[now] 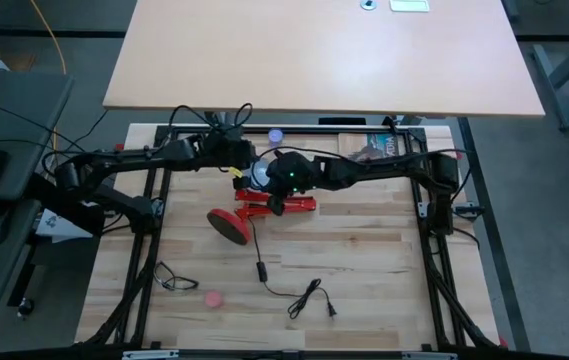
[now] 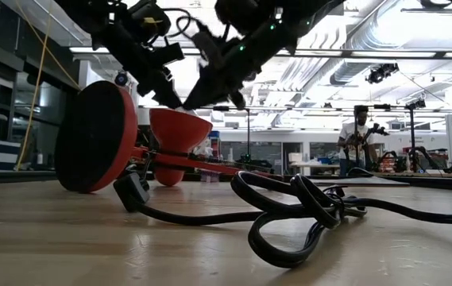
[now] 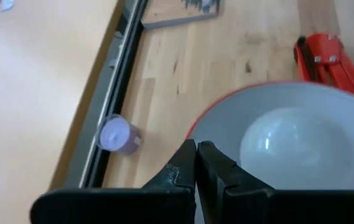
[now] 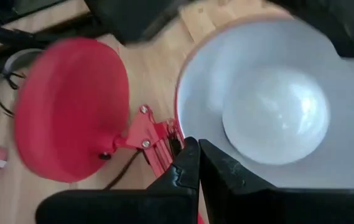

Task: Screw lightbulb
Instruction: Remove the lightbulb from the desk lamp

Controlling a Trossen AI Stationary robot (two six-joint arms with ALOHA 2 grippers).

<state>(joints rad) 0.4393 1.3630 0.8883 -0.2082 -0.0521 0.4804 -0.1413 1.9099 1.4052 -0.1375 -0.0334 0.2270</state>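
- The lightbulb point(image 4: 276, 115) sits inside the red lamp's white shade point(image 4: 344, 74), just ahead of both pincers; whether its screw base is fully home is hidden.
- The left pincer point(image 3: 196, 163) hovers at the shade's rim, fingers pressed together, empty.
- The right pincer point(image 4: 198, 163) is likewise closed on nothing, beside the shade.
- The lamp point(image 1: 264, 207) lies tipped on the counter point(image 1: 364, 270), so the shade's mouth faces the arms.

Table point(image 1: 364, 250) looks like pale wood planks with visible grain, bulb point(image 4: 275, 115) is frosted white with a slight sheen, lamp base point(image 4: 71, 109) glossy red, cord point(image 2: 289, 214) smooth black rubbery stuff.
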